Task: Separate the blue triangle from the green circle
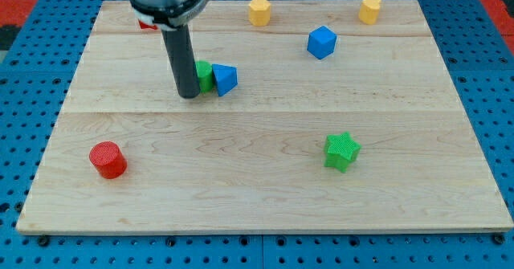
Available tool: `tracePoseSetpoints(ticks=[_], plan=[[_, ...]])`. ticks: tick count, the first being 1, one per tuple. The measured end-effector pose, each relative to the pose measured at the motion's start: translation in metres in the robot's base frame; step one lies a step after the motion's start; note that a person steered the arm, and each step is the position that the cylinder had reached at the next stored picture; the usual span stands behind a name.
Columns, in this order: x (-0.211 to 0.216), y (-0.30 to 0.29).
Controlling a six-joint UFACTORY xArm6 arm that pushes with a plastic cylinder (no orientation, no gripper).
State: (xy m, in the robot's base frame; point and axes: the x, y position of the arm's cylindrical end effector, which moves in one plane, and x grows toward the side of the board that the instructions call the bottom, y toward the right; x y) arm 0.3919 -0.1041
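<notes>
The blue triangle (pixel 225 79) lies on the wooden board a little left of centre, in the upper half. The green circle (pixel 205 75) sits directly to its left, touching it, partly hidden by my rod. My tip (pixel 189 95) rests on the board just left of the green circle, touching or nearly touching it. The dark rod rises from there toward the view's top.
A blue cube (pixel 321 42) lies at upper right of centre. A yellow hexagon-like block (pixel 259 11) and a yellow heart-shaped block sit near the top edge. A green star (pixel 341 150) lies at lower right, a red cylinder (pixel 108 159) at lower left. A red block (pixel 146 24) peeks out behind the arm.
</notes>
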Motion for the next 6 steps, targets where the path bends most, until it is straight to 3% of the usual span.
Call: tracePoseSetpoints(ticks=[1,2,4,5,6], plan=[[-0.03,0.005],[-0.028,0.058],[0.038,0.121],[0.036,0.101],[0.074,0.124]])
